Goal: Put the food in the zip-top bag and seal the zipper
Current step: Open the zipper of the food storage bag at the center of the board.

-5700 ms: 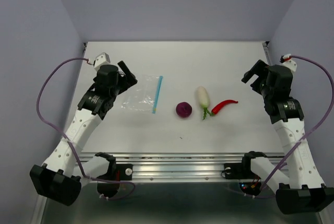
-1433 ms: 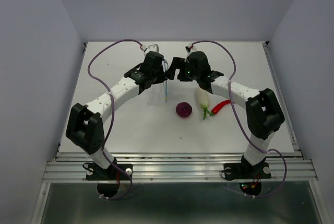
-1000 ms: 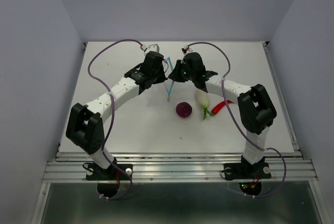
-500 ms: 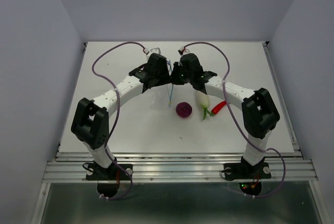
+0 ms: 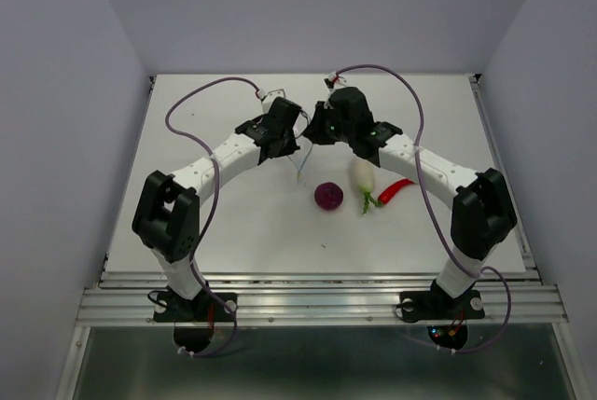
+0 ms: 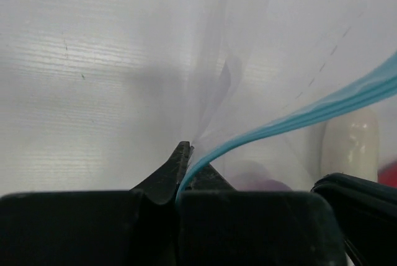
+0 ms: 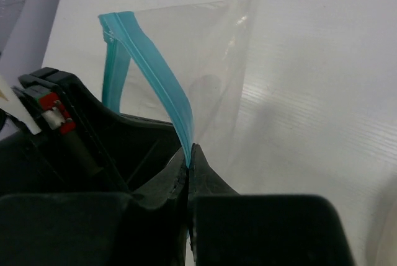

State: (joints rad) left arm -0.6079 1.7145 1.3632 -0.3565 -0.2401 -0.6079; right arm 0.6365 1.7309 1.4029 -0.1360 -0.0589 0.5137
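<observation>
The zip-top bag (image 5: 298, 163) hangs off the table between my two grippers, seen nearly edge-on from above. My left gripper (image 6: 185, 152) is shut on one lip of the light blue zipper (image 6: 298, 116). My right gripper (image 7: 190, 152) is shut on the zipper (image 7: 162, 77) too, with the clear bag (image 7: 214, 86) drooping past it. From above, the left gripper (image 5: 295, 139) and the right gripper (image 5: 316, 131) almost touch. The food lies on the table in front: a purple ball (image 5: 328, 197), a white radish (image 5: 362, 174) and a red chili (image 5: 397, 189).
The white table (image 5: 215, 223) is walled by grey panels at the back and both sides. The left arm's black body (image 7: 74, 129) crowds the right wrist view. Purple cables (image 5: 187, 106) loop above both arms.
The two grippers have drawn closer together at the back middle. The bag's blue strip, a slanted line a second ago, now hangs shorter and almost edge-on between them.
</observation>
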